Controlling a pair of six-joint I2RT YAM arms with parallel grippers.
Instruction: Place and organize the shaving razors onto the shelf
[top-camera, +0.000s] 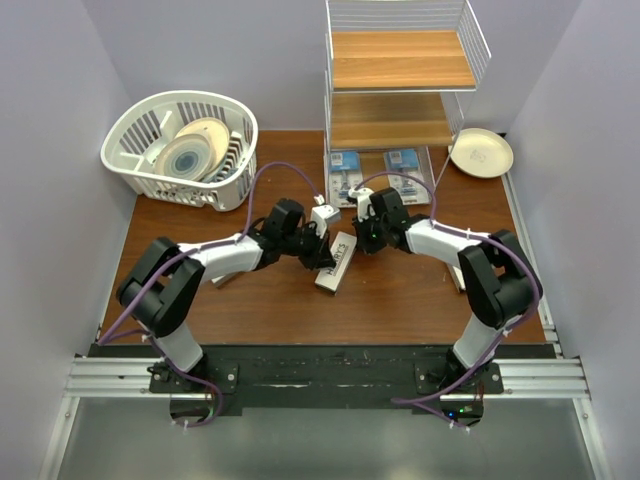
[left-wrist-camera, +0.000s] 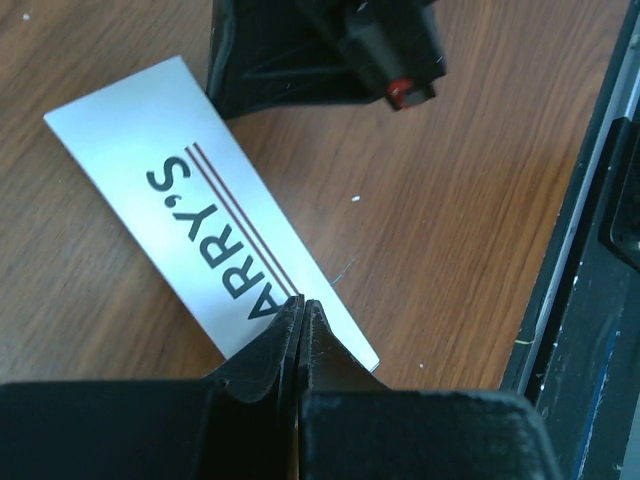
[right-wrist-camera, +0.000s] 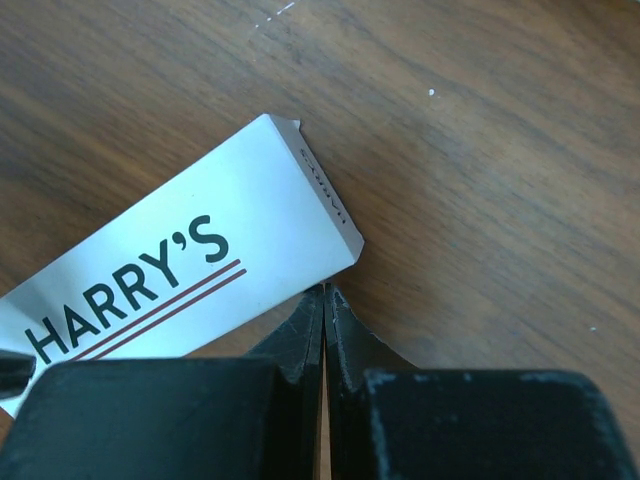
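Wooden tabletop (top-camera: 400, 300): one HARRY'S box (top-camera: 337, 262) lies between the left gripper (top-camera: 326, 264) and the right gripper (top-camera: 359, 241), both with jaws pressed together and holding nothing. Two blister packs (top-camera: 345, 172) lie beyond the right gripper, at the foot of the shelf (top-camera: 400, 60).

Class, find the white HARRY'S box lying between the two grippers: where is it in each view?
Top external: HARRY'S box at the centre of the table.
Left wrist: left half, lying diagonally.
Right wrist: lower left, one end near centre.
Shared landmark: the brown table under it.
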